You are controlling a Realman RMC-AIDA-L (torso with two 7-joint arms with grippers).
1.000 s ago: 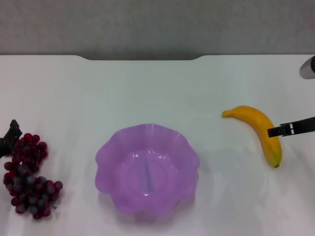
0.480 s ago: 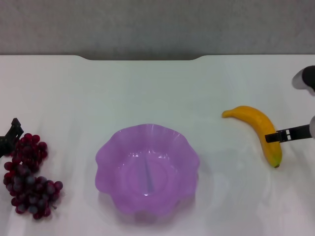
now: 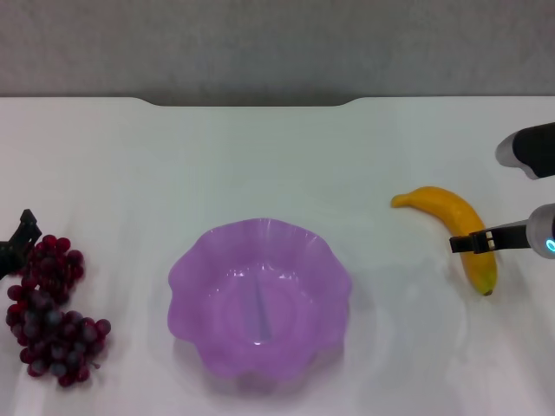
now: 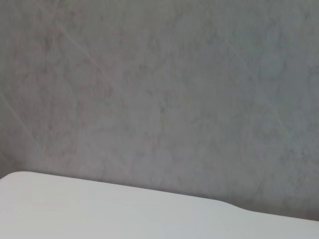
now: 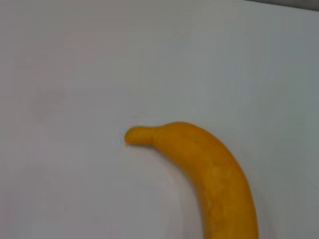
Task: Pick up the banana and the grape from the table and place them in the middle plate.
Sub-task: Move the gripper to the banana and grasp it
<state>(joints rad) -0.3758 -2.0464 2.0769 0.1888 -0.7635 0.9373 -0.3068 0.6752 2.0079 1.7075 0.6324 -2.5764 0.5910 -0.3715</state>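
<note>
The yellow-orange banana [image 3: 447,215] lies on the white table [image 3: 260,156] at the right; the right wrist view shows its stem half [image 5: 209,164]. My right gripper [image 3: 475,243] comes in from the right edge and sits over the banana's nearer half. The dark red grape bunch [image 3: 50,312] lies at the near left. My left gripper [image 3: 17,238] shows only as a dark tip at the left edge, just beside the bunch's far end. The purple scalloped plate [image 3: 260,227] stands empty at the centre front.
The table's far edge has a notch [image 3: 251,102] with a grey wall behind it, which fills the left wrist view [image 4: 159,99]. A grey part of my right arm [image 3: 527,149] hangs above the table at the right edge.
My right gripper has moved left and a little nearer, further across the banana. The banana, grapes, plate and left gripper have not moved.
</note>
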